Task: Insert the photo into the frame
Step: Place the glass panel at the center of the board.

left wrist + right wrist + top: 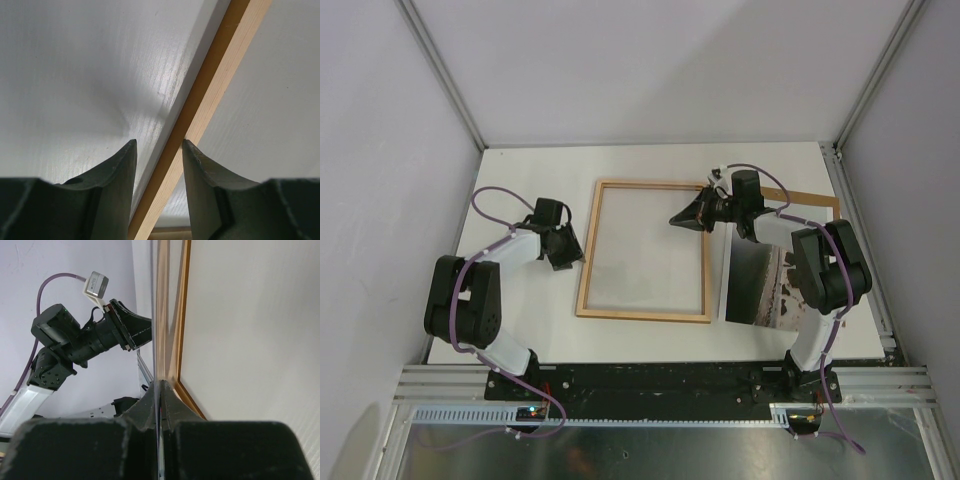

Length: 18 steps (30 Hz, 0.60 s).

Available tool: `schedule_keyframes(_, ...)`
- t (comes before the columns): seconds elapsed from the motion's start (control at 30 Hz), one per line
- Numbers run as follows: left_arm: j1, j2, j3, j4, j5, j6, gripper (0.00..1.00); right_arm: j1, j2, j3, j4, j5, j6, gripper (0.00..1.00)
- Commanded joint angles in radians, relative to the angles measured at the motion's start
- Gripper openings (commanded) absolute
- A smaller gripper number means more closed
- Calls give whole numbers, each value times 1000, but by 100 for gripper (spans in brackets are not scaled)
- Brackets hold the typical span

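Overhead view looks down; wrist views closely share the frame (591, 245).

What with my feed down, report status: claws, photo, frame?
Left claw open, astride left rail of frame. Right claw shut high above frame's inside. Photo outside frame, partly under right arm.

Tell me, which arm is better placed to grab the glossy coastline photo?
Right, probably: the glossy coastline photo lies beside that arm's base, while the left gripper sits open astride the left rail of the light wooden frame.
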Motion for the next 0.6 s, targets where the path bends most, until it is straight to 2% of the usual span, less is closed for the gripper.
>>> schedule_keyframes(0.0, -16, 49, -17, -35, -38, 8, 46, 30, -30, -8, 54, -45, 4, 0)
schedule_keyframes(0.57, -16, 50, -18, -35, -35, 9, 46, 41, -7, -7, 107, -50, 22, 0)
